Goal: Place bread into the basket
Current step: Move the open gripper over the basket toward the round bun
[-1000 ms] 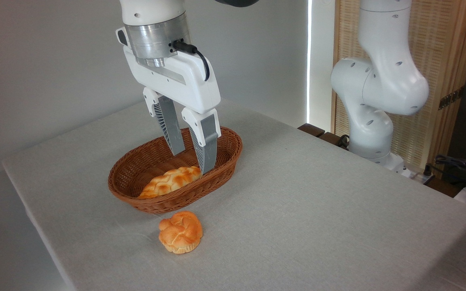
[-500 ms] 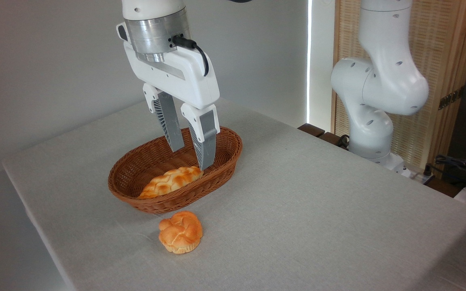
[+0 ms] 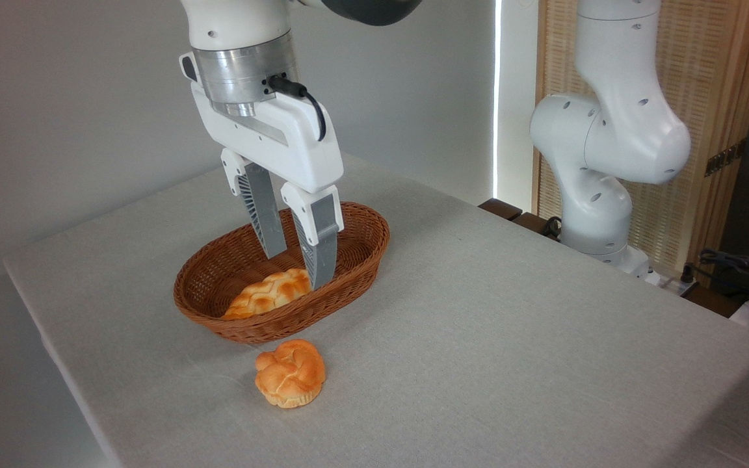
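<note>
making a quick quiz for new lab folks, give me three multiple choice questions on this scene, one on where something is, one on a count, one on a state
1. Where is the round bun?
A. in the basket
B. on the table in front of the basket
C. between the fingers

2. How many breads are in view?
A. one
B. two
C. three

3. What is the gripper doing?
A. open, empty
B. shut on the bun
C. out of view

Answers:
1 B, it lies on the cloth just outside the basket rim.
2 B, the bun plus a braided loaf in the basket.
3 A, a gap shows between its fingers, above the loaf.
</note>
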You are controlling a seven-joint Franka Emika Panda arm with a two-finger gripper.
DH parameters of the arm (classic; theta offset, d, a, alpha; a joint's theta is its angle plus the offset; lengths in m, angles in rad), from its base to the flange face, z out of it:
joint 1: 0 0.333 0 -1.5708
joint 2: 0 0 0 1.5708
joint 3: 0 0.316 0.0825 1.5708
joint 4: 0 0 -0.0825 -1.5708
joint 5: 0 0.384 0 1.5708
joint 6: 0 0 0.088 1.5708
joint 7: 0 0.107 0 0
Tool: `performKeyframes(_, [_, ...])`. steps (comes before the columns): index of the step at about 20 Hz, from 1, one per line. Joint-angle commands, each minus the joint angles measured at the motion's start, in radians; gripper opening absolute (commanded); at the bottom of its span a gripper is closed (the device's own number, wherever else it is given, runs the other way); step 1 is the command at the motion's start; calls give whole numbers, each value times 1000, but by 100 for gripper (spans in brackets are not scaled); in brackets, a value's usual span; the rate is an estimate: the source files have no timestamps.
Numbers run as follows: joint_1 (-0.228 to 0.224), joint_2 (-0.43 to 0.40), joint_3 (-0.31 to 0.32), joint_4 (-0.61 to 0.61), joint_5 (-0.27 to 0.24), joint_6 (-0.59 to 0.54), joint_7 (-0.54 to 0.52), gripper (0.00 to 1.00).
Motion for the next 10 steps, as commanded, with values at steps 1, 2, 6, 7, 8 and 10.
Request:
performKeyframes(1, [50, -17, 12, 3, -11, -25, 11, 100])
performKeyframes(2, [70, -17, 12, 4, -14, -25, 13, 100])
performKeyframes(6, [74, -6, 4, 4, -5, -13, 13, 100])
performKeyframes(7, [74, -8, 10, 4, -5, -13, 13, 100])
performKeyframes(8, [76, -11, 13, 4, -13, -13, 13, 100])
performKeyframes(10, [77, -17, 13, 4, -13, -13, 11, 100])
